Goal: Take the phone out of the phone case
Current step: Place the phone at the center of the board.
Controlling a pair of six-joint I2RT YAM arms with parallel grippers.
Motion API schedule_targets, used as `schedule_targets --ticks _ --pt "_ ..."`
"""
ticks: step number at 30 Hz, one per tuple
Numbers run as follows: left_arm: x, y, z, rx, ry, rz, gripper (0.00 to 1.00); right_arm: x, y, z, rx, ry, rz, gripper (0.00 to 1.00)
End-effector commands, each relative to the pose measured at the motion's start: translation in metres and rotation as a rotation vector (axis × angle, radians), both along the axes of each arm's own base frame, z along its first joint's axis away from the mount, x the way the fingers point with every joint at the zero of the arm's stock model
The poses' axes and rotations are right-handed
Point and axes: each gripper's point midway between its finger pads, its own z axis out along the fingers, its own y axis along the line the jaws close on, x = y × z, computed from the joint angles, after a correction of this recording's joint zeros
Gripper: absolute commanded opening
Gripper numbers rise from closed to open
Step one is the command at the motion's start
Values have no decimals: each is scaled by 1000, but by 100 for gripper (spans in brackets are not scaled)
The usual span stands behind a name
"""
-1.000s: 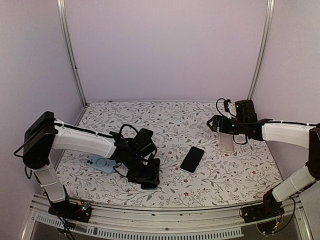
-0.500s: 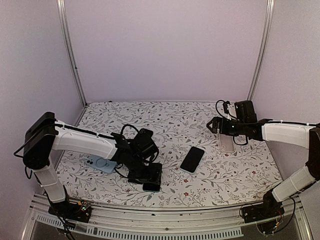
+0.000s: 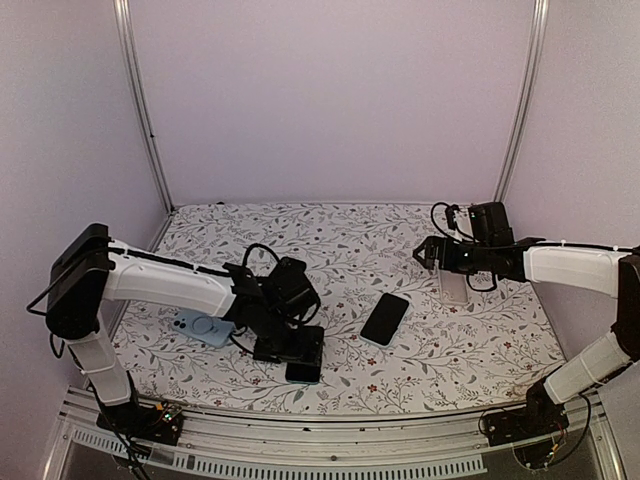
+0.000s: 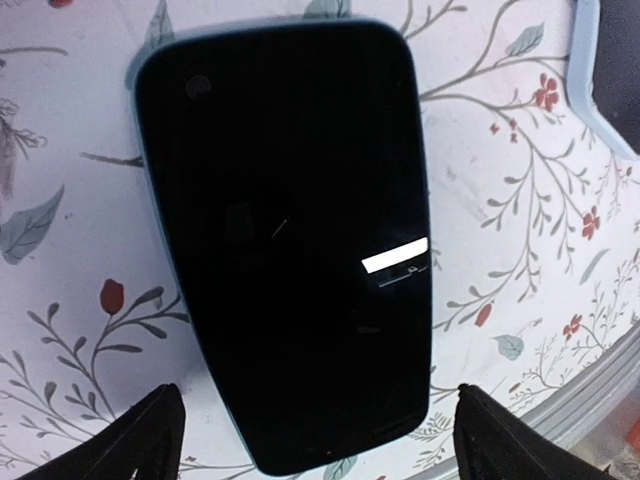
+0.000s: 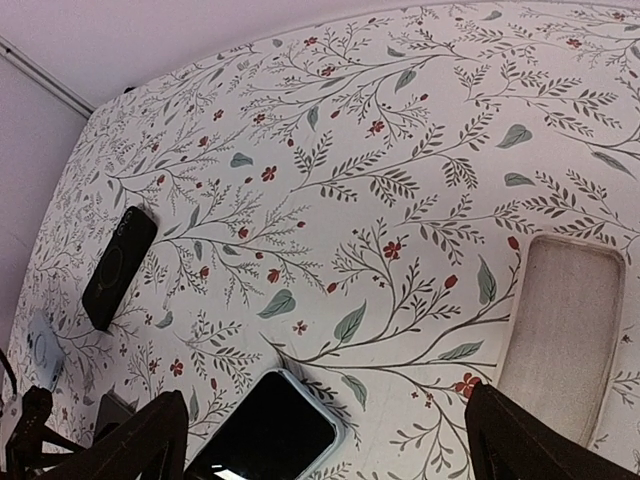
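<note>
- The cloth [image 3: 340, 235] over the table is matte white, printed with thin grey-green sprigs and small red flowers; a ribbed metal rail [image 3: 330, 428] runs along its near edge
- The phone [image 4: 290, 240] is a flat slab with rounded corners — glossy black glass facing up, with a bright bar of reflected light on it and a faint round spot near one corner
- A thin pale-blue rim runs all round the glass; I cannot tell whether it is the phone's own frame or the lip of a case
- The phone lies flat on the cloth close to the near edge, left of centre, directly under the left gripper [image 4: 318, 395]
- That gripper's jaws stand wide, with its black fingers [image 4: 130, 440] on either side of the phone's end and cloth showing in both gaps; it holds nothing
- The pale-blue case [image 3: 203, 327] lies flat beside the left forearm, apart from the phone; it is smooth and matte, with a white ring on its upper face and a dark hole at one corner
- A second phone [image 3: 385, 318], also black glass with a pale-blue edge, lies near the middle of the cloth
- A frosted, translucent case [image 5: 560, 330] with soft corners lies farther right, near the right gripper [image 3: 428, 252] — its jaws are spread wide with nothing between them
</note>
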Motion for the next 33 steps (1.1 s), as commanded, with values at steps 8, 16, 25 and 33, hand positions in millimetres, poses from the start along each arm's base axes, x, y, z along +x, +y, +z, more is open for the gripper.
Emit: schedule_targets --ticks 8,16,25,33 --pt "44 -10 64 -37 -220 -64 99 -14 13 -6 -2 68 -2 99" --pt "68 -13 106 -187 -334 -101 99 -45 35 -36 11 187 -6 99" --pt "98 -2 151 -337 -455 -121 99 -75 51 -73 20 335 -56 99" --pt "103 -6 180 -438 -540 -133 99 -83 69 -96 49 421 -60 99"
